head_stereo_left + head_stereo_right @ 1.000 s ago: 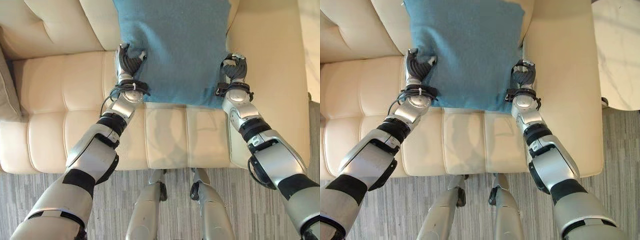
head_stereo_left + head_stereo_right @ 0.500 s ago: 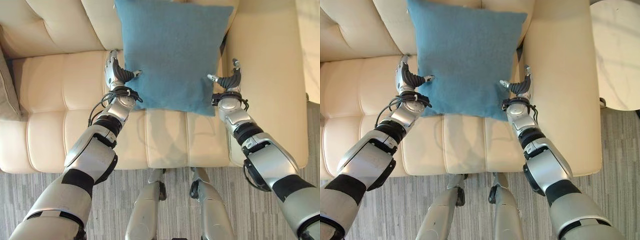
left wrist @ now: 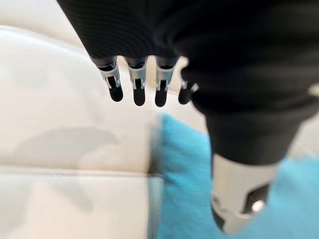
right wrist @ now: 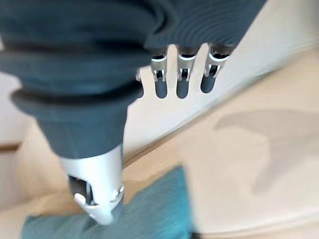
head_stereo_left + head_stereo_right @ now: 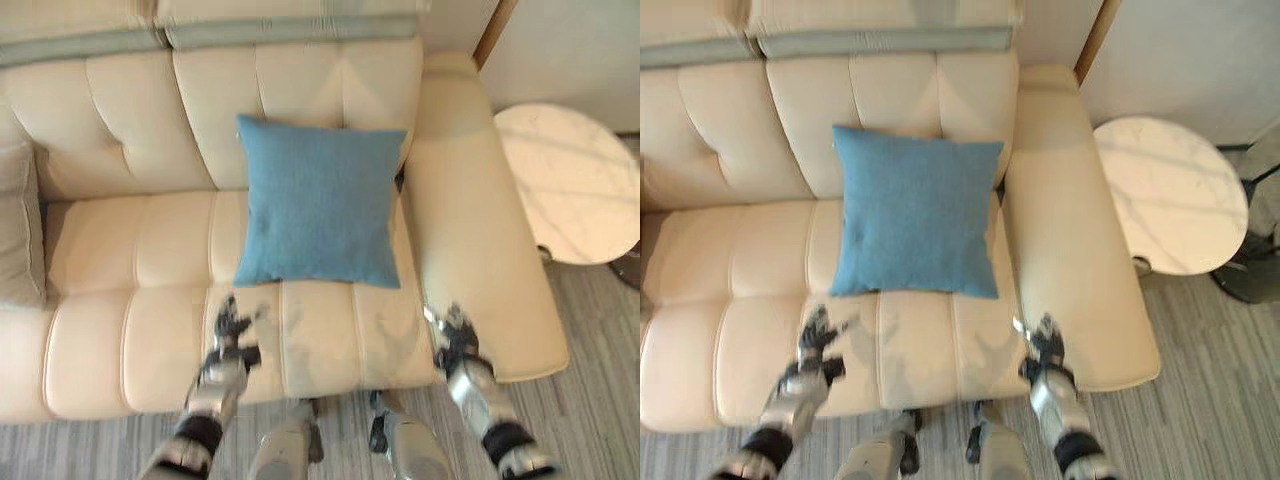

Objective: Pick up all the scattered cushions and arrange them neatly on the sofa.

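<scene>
- Now clear of the cushion, the robot's left hand (image 5: 231,330) hangs over the front of the sofa seat, its fingers (image 3: 137,84) straight and spread, holding nothing; half a second ago it flanked the cushion's left edge.
- Likewise the right hand (image 5: 452,335) has drawn back to the seat's front corner by the armrest, fingers (image 4: 182,79) straight and loose, empty, where a second ago both hands were curled on the cushion's lower corners.
- Beyond them the blue cushion (image 5: 320,203) stands alone, propped upright against the backrest at the right end of the cream sofa (image 5: 130,270), its lower edge resting on the seat.
- Further left, a grey cushion (image 5: 18,230) leans at the sofa's left end.
- To the right past the armrest, a round white side table (image 5: 570,185) has come into sight as the view has pulled back.
</scene>
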